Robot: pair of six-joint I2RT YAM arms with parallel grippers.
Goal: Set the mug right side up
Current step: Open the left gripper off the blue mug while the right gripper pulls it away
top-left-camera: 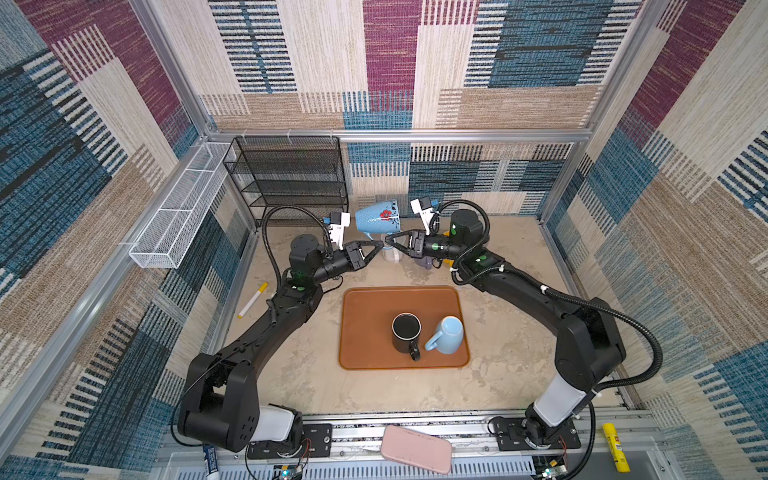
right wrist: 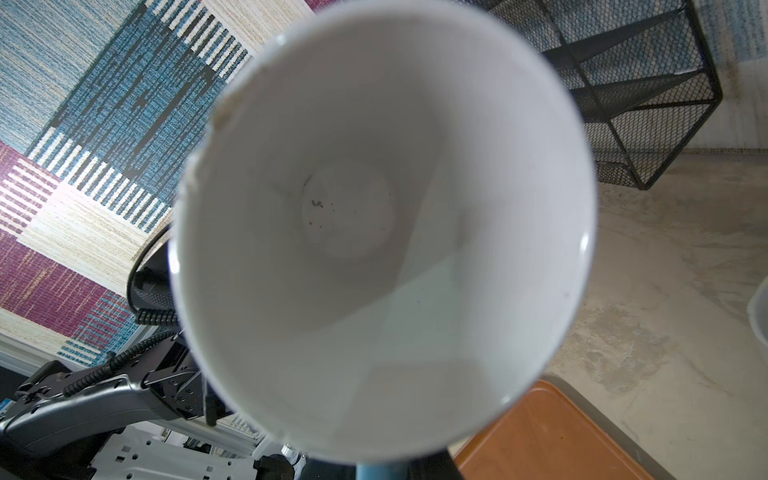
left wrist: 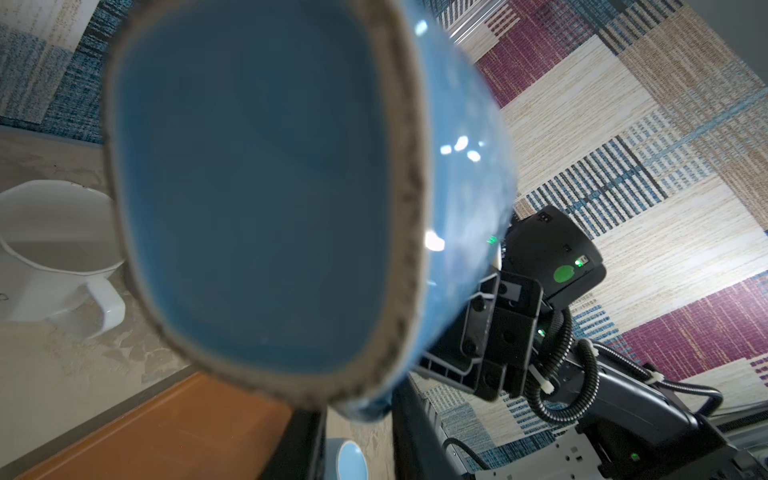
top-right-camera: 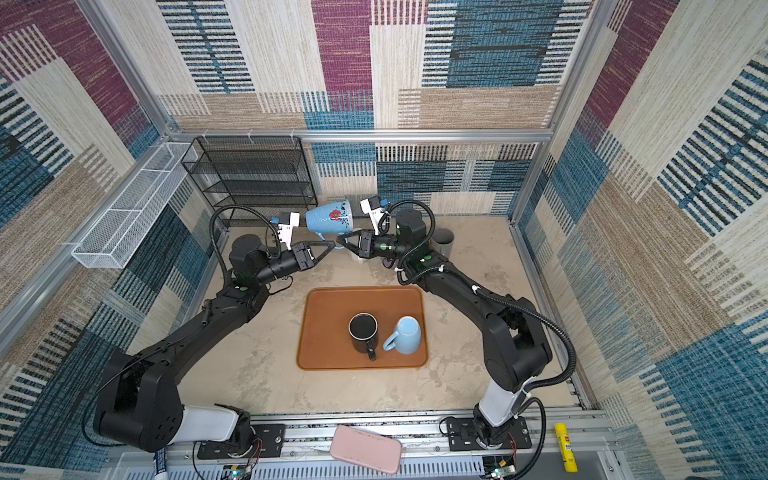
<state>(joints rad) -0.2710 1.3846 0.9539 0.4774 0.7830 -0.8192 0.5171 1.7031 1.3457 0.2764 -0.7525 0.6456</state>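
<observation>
one weak point: the mug [top-left-camera: 376, 218] hangs sideways in the air over the far middle of the bench [top-left-camera: 498, 332], mouth to the right. right pincer [top-left-camera: 390, 241] is clenched on its handle. left pincer [top-left-camera: 379, 246] is at the same handle, can't tell if it grips. on one grip the mug could pivot, slip and hit the white mug [left wrist: 50, 249] nearby.

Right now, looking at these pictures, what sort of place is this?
Probably a robot test cell, not a home: an aluminium frame lined with patterned fabric, two arms bolted to a front rail, and a flowered mug held aloft near a brown tray.
</observation>
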